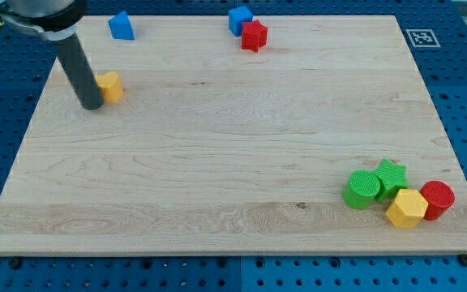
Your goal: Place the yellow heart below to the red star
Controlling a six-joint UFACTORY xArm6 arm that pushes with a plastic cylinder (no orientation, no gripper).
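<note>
The yellow heart [112,86] lies near the board's upper left. My tip [92,105] rests on the board right against the heart's left side, partly hiding it. The red star [254,36] sits at the view's top middle, touching a blue cube [239,19] just up and left of it. The heart is far to the left of the star and slightly lower in the view.
A blue block [121,26] stands at the top left. A cluster at the bottom right holds a green cylinder [362,189], a green star [391,177], a yellow hexagon [406,208] and a red cylinder [437,199]. The wooden board [217,146] lies on a blue pegboard.
</note>
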